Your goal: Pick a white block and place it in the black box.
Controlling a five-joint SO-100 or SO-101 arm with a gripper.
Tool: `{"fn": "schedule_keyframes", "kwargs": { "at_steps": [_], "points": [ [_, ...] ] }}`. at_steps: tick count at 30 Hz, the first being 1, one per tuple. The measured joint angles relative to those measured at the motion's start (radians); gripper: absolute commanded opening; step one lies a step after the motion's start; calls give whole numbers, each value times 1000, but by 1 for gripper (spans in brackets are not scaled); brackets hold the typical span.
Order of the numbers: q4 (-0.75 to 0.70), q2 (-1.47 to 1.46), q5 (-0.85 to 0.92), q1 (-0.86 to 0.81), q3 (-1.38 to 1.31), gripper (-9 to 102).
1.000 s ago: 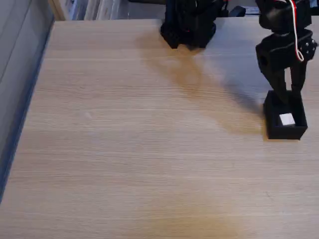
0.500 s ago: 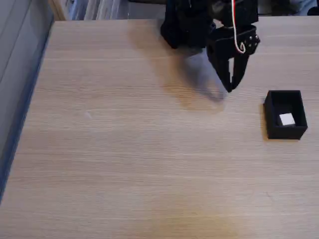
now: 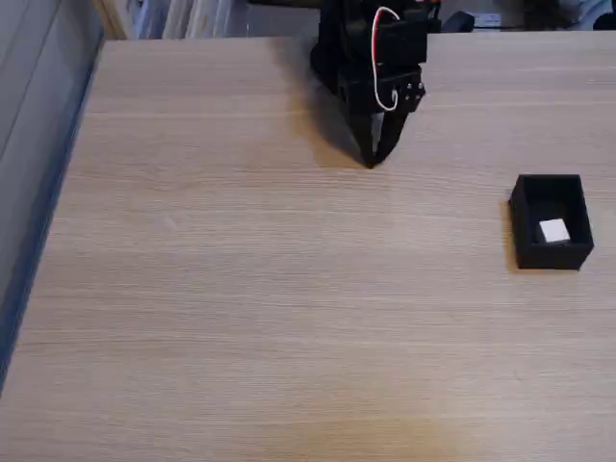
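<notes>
Daylight falls across a pale wood-grain surface [image 3: 289, 289] in the fixed view, which looks down on it at a slant from the near edge. Only this one camera covers the moment.

At about 12 o'clock, near the far edge, stands the black arm [image 3: 371, 43], with a red and a white wire looping over its front. Its jaws [image 3: 373, 159] point down toward the wood, tips drawn close together into a single dark point with nothing between them; they look clenched and empty, and a soft shadow lies under and to the left of them.

At about 3 o'clock, well apart from the arm, sits the black box [image 3: 525, 226], a small open-topped container with thin matte walls, resting flat on the wood close to the right border of the frame. Inside it lies the white block [image 3: 553, 230], a tiny plain cube on the box floor, slightly toward the near right corner and fully enclosed by the walls.

At about 9 o'clock a grey-blue strip [image 3: 38, 192] runs along the left side beyond the wood's edge. Past the far edge, at 11 o'clock, blurred pale items [image 3: 183, 17] stand in a row; what they are cannot be told.
</notes>
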State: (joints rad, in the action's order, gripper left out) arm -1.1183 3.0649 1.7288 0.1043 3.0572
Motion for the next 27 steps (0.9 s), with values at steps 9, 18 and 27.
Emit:
{"fn": "schedule_keyframes", "kwargs": {
  "at_steps": [9,18,27],
  "points": [
    [-164,175,-103,-6,34,0],
    [-219,258,-155,-5,35,0],
    [-225,261,-146,-5,35,0]
  ]
}}
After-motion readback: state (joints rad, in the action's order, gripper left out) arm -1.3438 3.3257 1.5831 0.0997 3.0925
